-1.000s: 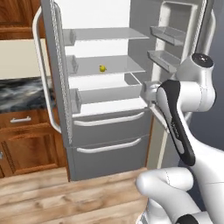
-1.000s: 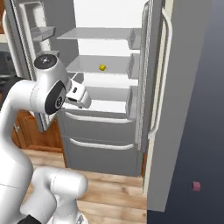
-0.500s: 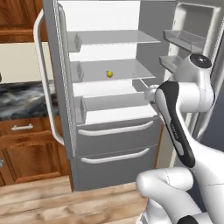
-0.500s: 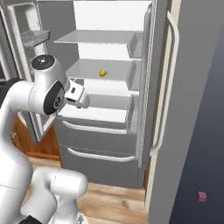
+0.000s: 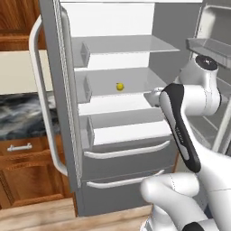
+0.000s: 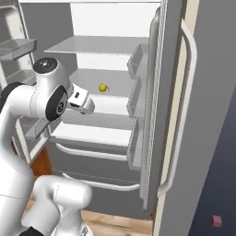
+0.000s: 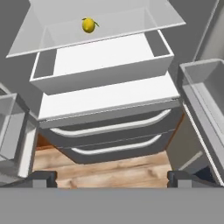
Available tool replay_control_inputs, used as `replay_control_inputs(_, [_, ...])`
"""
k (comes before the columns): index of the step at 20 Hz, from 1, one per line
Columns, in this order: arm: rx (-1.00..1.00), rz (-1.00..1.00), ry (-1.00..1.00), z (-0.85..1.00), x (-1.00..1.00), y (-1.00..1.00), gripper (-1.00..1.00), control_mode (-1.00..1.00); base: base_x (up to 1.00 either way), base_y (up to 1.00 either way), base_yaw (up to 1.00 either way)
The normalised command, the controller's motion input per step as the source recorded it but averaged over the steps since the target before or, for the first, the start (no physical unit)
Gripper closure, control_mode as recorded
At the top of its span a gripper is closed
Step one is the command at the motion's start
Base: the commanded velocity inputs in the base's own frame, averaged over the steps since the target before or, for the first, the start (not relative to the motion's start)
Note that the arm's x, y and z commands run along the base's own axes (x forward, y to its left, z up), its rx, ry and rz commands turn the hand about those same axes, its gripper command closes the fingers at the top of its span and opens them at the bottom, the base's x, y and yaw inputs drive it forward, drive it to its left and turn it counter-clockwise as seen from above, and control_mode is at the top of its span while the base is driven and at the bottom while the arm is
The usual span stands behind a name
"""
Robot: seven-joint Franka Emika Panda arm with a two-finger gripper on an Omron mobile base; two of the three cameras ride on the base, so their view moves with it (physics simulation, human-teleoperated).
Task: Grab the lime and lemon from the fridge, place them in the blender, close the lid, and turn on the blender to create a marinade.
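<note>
End effector [image 7: 112,177], released and empty, faces the open tall grey fridge [image 5: 67,135]; next it should reach the small bright yellow lemon [image 7: 89,25] near the shelf's front edge.

Open fridge [image 5: 67,135], doors swung aside at 9 and 3 o'clock. The lemon [image 5: 119,86] lies alone on its shelf [image 5: 135,80], with free room all round it and clear air up to the shelf above. The open white drawer [image 7: 105,70] juts forward beneath. Door bins [image 6: 136,97] narrow the approach at 3 o'clock. The pincer [image 7: 109,177], jaws wide, stands apart outside.
</note>
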Motion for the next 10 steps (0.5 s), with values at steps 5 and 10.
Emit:
replay_control_inputs(5, [0.0, 0.0, 0.0, 0.0, 0.0, 0.0, -1.0, 1.0, 0.58, 0.0, 0.04])
replay_control_inputs(10, [0.0, 0.0, 0.0, 0.0, 0.0, 0.0, -1.0, 1.0, 0.45, 0.0, 0.04])
